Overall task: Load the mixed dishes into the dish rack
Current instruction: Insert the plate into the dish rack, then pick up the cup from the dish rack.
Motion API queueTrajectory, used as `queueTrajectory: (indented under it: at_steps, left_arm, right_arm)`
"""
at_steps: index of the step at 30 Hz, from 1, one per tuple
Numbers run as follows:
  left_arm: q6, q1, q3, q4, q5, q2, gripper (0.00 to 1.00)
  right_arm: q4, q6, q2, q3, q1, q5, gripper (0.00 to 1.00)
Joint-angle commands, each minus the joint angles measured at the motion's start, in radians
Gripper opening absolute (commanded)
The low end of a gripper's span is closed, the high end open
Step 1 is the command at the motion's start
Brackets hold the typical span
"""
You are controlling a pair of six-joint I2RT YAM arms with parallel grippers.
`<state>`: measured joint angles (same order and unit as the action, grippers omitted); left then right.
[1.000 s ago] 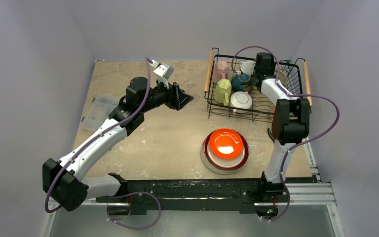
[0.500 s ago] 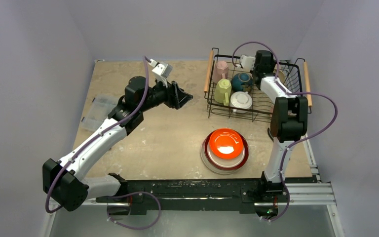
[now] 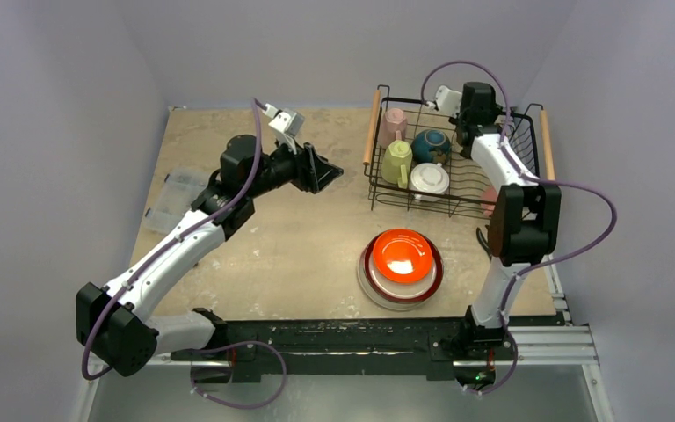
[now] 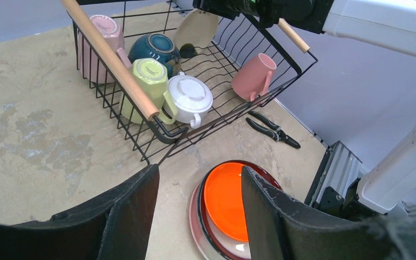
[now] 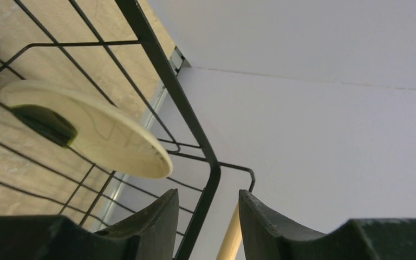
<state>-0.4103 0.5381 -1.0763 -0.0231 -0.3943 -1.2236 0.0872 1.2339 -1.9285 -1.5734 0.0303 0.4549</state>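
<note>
The dish rack point(image 3: 457, 189), a black wire basket with wooden handles, stands at the back right. In it are a pale pink mug point(image 3: 395, 121), a yellow-green mug point(image 3: 397, 163), a white two-handled pot point(image 3: 429, 180), a teal bowl point(image 3: 431, 145), a salmon mug point(image 4: 254, 76) and a leaning cream plate point(image 5: 86, 130). A red-orange plate point(image 3: 402, 255) tops a plate stack on the table in front. My left gripper point(image 3: 325, 171) hovers open and empty left of the rack. My right gripper point(image 5: 206, 197) is open and empty over the rack's back right corner.
Black pliers point(image 4: 273, 129) lie on the table by the rack's front right corner. A clear plastic box point(image 3: 176, 198) sits at the table's left edge. The rack's wire corner point(image 5: 195, 141) and a wooden handle point(image 5: 230, 238) show between the right fingers.
My right wrist has drawn toward the rack's back edge, its jaws slightly wider. The left arm has barely moved.
</note>
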Motion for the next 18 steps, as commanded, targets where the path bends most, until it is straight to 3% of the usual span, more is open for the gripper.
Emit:
queueTrajectory:
  at_steps: [1,7,10,15,18]
  left_arm:
    - [-0.03,-0.02,-0.031,-0.066,-0.038,0.025,0.56]
    - [-0.03,-0.028,-0.033,-0.066,-0.054,0.03,0.56]
    - [-0.022,-0.028,-0.034,-0.059,-0.046,0.03,0.57]
    - [-0.043,-0.028,-0.04,-0.06,-0.067,0.019,0.57]
    - [-0.043,-0.027,-0.042,-0.054,-0.069,0.024,0.57]
  right_arm:
    - [0.174,-0.226,0.085,-0.015,0.007,-0.009,0.43]
    - [0.419,-0.412,0.183,0.123,0.043,-0.094,0.43]
    - [0.401,-0.445,0.27,0.227,0.041,-0.107,0.5]
    - [0.515,-0.616,0.305,0.185,0.038,-0.165,0.56]
    - [0.524,-0.768,0.314,0.194,0.025,-0.113,0.61]
